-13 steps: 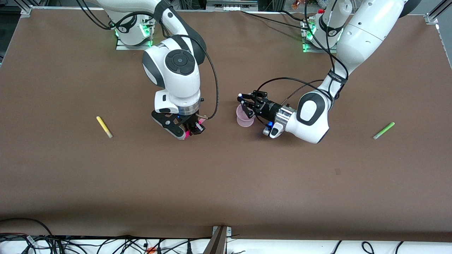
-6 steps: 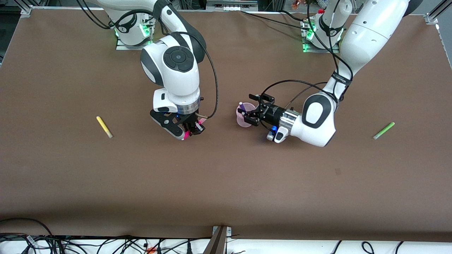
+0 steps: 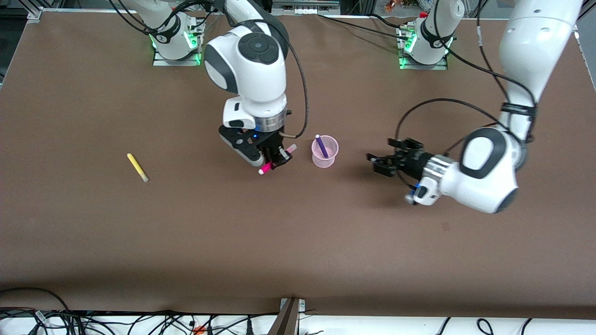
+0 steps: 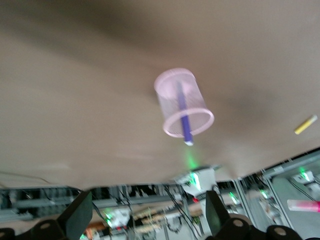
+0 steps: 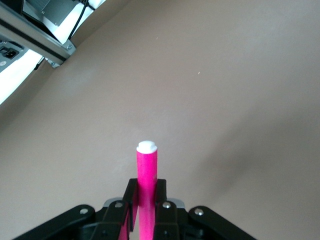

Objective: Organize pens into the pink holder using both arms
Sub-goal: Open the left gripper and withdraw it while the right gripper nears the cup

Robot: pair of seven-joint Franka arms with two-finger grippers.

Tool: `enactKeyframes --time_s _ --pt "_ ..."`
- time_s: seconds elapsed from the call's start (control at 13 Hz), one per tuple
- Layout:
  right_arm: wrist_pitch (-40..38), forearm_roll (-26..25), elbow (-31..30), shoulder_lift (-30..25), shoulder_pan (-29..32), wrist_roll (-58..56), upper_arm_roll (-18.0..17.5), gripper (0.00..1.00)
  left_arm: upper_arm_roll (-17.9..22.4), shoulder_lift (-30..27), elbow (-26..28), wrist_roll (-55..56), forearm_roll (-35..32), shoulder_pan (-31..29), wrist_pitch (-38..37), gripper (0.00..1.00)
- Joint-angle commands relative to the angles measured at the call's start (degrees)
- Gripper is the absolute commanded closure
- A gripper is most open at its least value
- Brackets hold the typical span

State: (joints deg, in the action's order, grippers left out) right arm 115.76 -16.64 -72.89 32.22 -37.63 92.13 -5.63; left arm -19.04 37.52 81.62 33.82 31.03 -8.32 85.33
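Clock hours here read on the front view, with twelve o'clock toward the arm bases.

The brown flat table point(image 3: 298, 242) carries everything. On the table is the short slim yellow marker pen point(image 3: 137, 167). It lies flat toward the right arm's end of the table, along an eleven-to-five line with its pale end at five o'clock. It sits well apart from the cup, at about the cup's nine o'clock.

The left gripper point(image 3: 376, 165), black and two-fingered, hangs over bare table at roughly four o'clock of the cup, clear of it. Its fingers point(image 4: 75, 220) are spread wide and carry nothing.

The right gripper point(image 3: 275, 160), also black and two-fingered, is over the table just beside the cup, at the cup's nine o'clock. It is clamped on the short magenta-pink marker pen point(image 3: 274, 163). That pen is tilted along an eight-to-two line, and the right wrist view shows its white tip point(image 5: 147, 146) sticking out past the fingers.

The small translucent pale pink round holder point(image 3: 331, 160) stands upright on the table between the two grippers, touching neither. Inside it leans the slim purple marker pen point(image 3: 322, 148), its white end poking over the rim toward eleven o'clock.
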Motion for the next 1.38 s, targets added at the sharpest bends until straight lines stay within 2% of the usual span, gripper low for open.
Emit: enactKeyframes --time_s 0.0,0.23,0.38,0.54,0.62,0.77,0.85,1.15,1.31 --pt "4.01 -3.74 1.7 2.93 -2.96 10.04 0.71 1.0 -0.38 -1.65 -1.02 -10.49 -14.25 -2.57 -0.96 0.0" --pt "8.76 -8.48 1.79 6.44 -4.99 19.19 0.71 1.0 -0.73 -8.23 0.2 -15.88 -27.12 -4.5 1.32 0.0" --pt "10.18 -11.9 1.79 8.38 -6.83 22.73 1.67 1.0 -0.65 -16.03 3.0 -24.02 -31.27 -4.77 0.89 0.0" --pt "9.48 -14.45 1.44 8.56 -7.98 22.92 1.77 1.0 -0.82 -25.52 6.43 -30.02 -32.34 -7.13 -1.29 0.0" --pt "8.09 -15.6 1.18 8.56 -8.59 23.09 2.2 1.0 -0.82 -31.22 8.62 -30.65 -32.26 -7.41 -4.44 0.0" --pt "7.2 -15.87 1.0 8.56 -9.65 27.28 2.38 1.0 -0.91 -41.7 13.37 -30.75 -32.17 -7.24 -5.97 0.0" --pt "6.76 -16.05 0.39 8.56 -10.78 28.7 2.47 1.0 -1.26 -42.61 13.3 -30.75 -32.17 -7.06 -6.14 0.0" --pt "6.23 -18.86 -1.37 8.65 -17.72 36.08 8.87 1.0 -1.26 -39.99 8.74 -30.49 -31.99 -7.15 -5.97 0.0" --pt "5.27 -19.21 -2.51 8.74 -18.96 37.85 9.67 1.0 -1.09 -39.98 8.64 -30.57 -31.73 -7.24 -7.19 0.0"
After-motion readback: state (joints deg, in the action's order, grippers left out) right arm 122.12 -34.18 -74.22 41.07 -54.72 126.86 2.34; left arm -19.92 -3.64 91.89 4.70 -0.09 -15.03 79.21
